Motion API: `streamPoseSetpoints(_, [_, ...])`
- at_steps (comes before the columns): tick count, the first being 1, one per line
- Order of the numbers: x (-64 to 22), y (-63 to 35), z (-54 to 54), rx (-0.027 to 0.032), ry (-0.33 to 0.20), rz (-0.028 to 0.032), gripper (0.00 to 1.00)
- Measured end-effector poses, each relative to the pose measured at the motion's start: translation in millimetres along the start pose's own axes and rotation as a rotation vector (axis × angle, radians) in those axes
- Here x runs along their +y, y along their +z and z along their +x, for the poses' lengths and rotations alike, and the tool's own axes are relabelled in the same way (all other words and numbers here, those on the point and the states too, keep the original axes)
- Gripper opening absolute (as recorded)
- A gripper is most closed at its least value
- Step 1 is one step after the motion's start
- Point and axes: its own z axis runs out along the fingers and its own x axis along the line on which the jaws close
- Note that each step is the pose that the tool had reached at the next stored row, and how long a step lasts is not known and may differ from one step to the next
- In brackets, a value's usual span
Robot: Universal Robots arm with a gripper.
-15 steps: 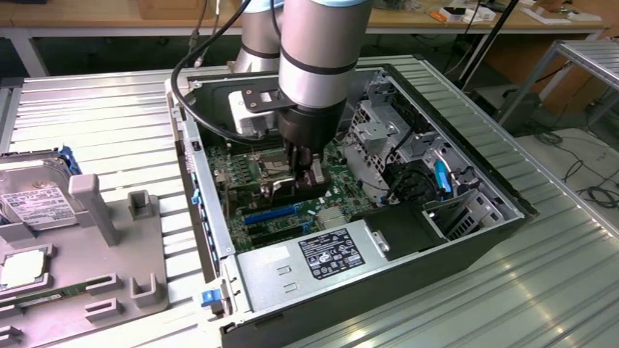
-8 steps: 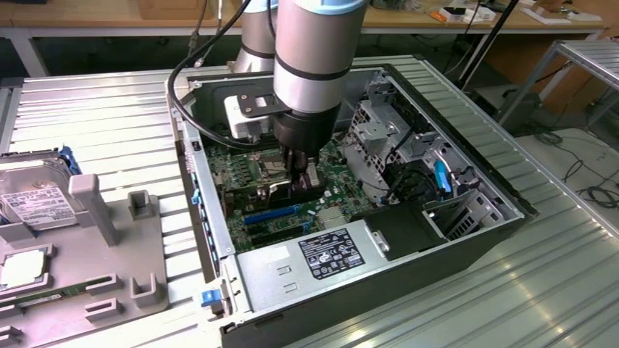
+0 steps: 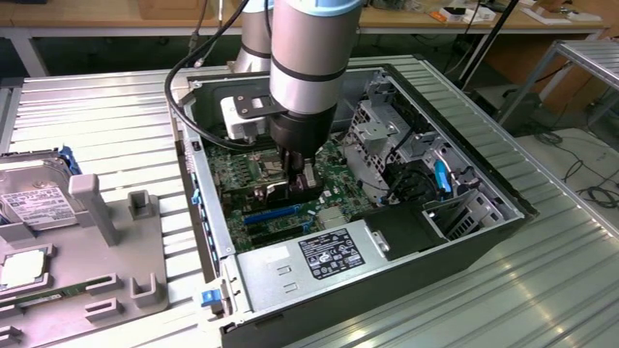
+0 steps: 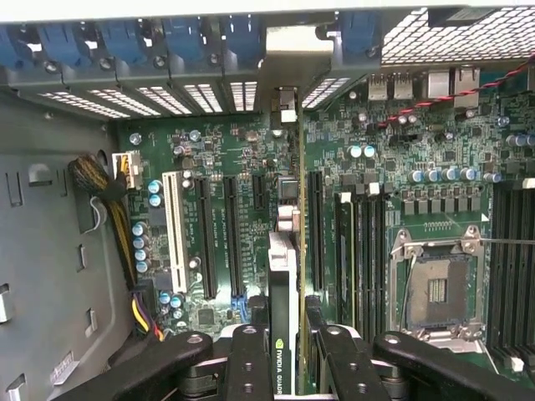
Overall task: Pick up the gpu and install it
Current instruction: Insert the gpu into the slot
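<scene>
- Here, the robot arm reaches down into an open computer case (image 3: 483, 181) lying on a ribbed metal table (image 3: 97, 109).
- Its fingers (image 4: 251, 359) are partly closed, gripping the gpu (image 4: 282, 276) from both sides.
- The gpu stands on edge above the green motherboard (image 4: 401, 125), between two black expansion slots.
- Its long axis runs parallel to those slots, its far end pointing toward the case's vented rear wall.

Hard drive (image 3: 34, 190) with white label lying on grey fixture tray (image 3: 106, 246); bundled cables (image 4: 104, 196) resting beside the motherboard's white slot (image 4: 177, 230).
</scene>
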Motion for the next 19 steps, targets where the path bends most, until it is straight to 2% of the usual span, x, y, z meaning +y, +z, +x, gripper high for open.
streamPoseSetpoints(18, [1.7,10.1,-3.4,-0.0001,0.0,-0.0002,0.27])
streamPoseSetpoints(19, [1.7,10.2,-3.5,0.0,0.0,-0.0046,0.27])
